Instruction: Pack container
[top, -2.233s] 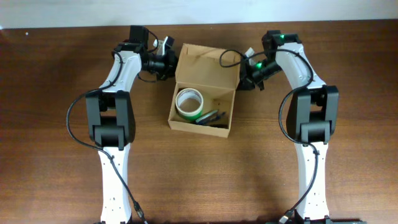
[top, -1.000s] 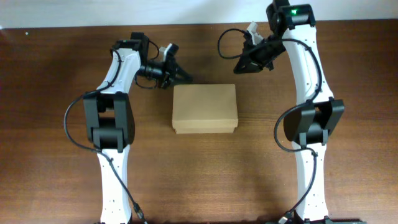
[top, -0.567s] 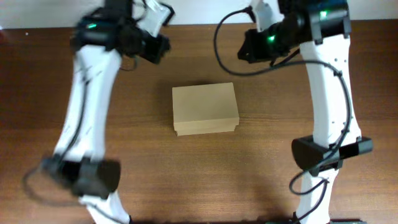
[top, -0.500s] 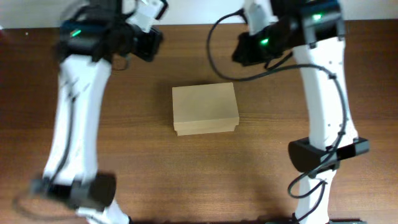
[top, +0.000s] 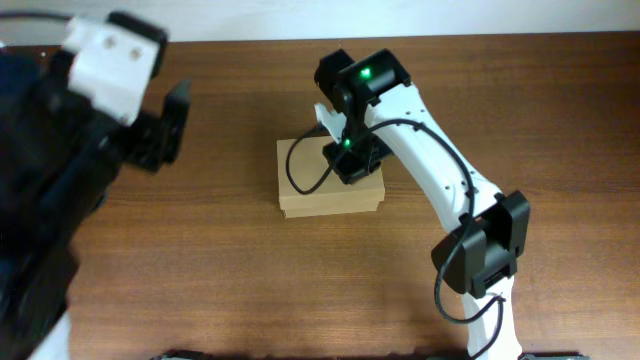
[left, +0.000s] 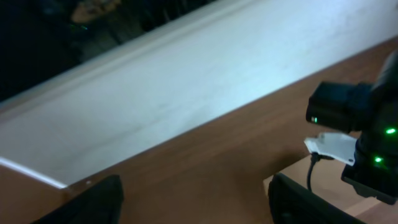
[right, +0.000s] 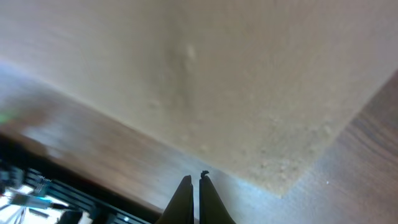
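The container (top: 310, 195), a tan cardboard box, sits mid-table with its flap lid down. My right gripper (top: 350, 162) is over the lid's front half, pointing down. In the right wrist view its fingers (right: 196, 186) are pressed together with nothing between them, just above the lid (right: 217, 81) near a corner. My left gripper (top: 165, 130) is raised high at the left, close to the overhead camera and well away from the box. In the left wrist view its fingertips (left: 196, 186) stand wide apart and empty, with the box corner (left: 292, 183) beyond them.
The brown table (top: 520, 110) surrounds the box on all sides. A white wall (left: 186, 81) runs along the table's far edge. The raised left arm (top: 50, 200) hides the table's left part from above.
The open box has been shut. The left arm swung up toward the overhead camera and its jaws opened. The right arm rose and moved from the back over the lid, jaws still shut.
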